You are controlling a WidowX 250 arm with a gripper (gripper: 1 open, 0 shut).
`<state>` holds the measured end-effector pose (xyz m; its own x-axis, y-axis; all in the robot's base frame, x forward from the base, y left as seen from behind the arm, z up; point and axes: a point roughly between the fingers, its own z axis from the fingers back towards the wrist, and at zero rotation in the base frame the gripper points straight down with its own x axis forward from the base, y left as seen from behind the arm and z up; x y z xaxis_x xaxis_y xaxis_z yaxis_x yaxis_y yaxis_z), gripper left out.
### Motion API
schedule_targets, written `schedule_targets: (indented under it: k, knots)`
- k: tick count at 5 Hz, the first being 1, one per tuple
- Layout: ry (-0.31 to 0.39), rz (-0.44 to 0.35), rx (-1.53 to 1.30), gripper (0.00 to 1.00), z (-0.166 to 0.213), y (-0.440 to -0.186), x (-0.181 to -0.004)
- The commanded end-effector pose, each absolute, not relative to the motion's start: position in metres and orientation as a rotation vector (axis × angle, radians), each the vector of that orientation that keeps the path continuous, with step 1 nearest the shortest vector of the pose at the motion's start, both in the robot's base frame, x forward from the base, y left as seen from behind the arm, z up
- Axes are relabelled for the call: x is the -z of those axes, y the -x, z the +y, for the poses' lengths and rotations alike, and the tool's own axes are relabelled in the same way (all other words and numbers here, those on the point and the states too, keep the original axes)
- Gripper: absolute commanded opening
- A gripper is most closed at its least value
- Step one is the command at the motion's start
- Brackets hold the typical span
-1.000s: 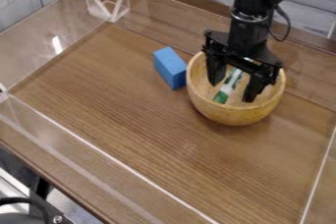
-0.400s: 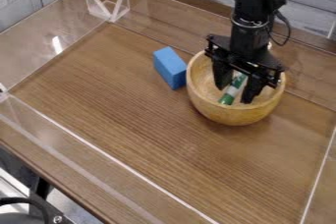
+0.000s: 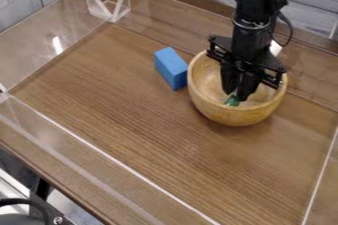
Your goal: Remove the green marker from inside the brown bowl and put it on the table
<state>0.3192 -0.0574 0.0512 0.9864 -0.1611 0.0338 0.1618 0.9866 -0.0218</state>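
The brown bowl [image 3: 238, 101] stands on the table [image 3: 132, 111] at the right. My black gripper [image 3: 239, 83] points straight down into the bowl, its fingers drawn together on the green marker [image 3: 235, 97]. Only the marker's green lower end shows below the fingertips; the rest of it is hidden by the fingers. The marker is still inside the bowl.
A small blue block [image 3: 171, 67] lies just left of the bowl, close to its rim. Low clear acrylic walls [image 3: 53, 46] edge the tabletop. Open wood surface stretches to the left and front of the bowl.
The fingers stood wide apart over the marker in the bowl; now they have shut on it. The arm itself has stayed in place.
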Motion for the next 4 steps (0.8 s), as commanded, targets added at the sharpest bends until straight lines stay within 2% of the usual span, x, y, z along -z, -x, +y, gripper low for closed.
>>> schedule_targets:
  k: [1, 2, 3, 4]
  knots:
    - [0.033, -0.096, 0.174, 0.00, -0.0612, -0.3276, -0.0717]
    - [0.035, -0.106, 0.179, 1.00, -0.0625, -0.3286, -0.0764]
    - [0.039, -0.110, 0.182, 0.00, -0.0632, -0.3281, -0.0746]
    - [0.043, -0.110, 0.190, 0.00, -0.0649, -0.3275, -0.0740]
